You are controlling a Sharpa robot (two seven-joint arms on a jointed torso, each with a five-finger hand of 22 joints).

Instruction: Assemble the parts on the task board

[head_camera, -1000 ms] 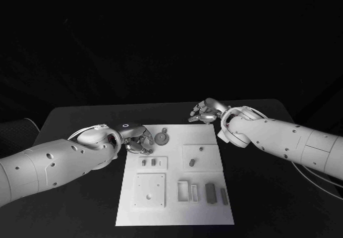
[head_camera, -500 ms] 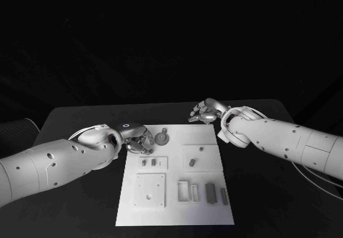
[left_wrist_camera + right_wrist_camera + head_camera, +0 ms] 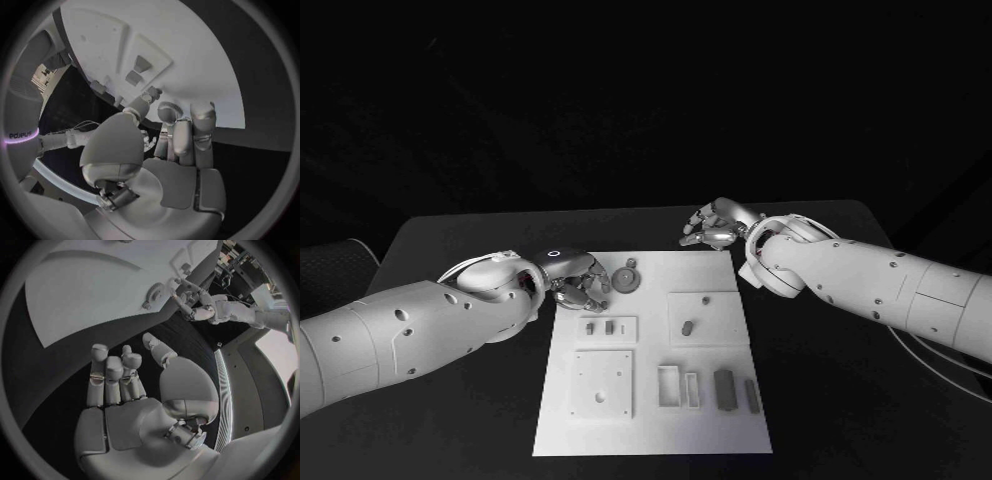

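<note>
The white task board [image 3: 646,430] lies lengthwise in the middle of the black table. A round grey part [image 3: 630,277] with a small lug lies near its far edge. My left hand [image 3: 574,280] hovers at the board's far left corner, just left of that part, fingers bent and apart, holding nothing. The left wrist view shows its thumb reaching toward the board [image 3: 187,40] and two small upright parts [image 3: 142,63]. My right hand [image 3: 714,226] sits over the table just past the board's far right corner, empty, fingers loosely raised [image 3: 112,375].
On the board are a small plate with two pegs [image 3: 603,326], a square plate with one oblong part [image 3: 688,326], a plate with a hole [image 3: 603,383], and several narrow parts [image 3: 726,388] standing in a row at the near right.
</note>
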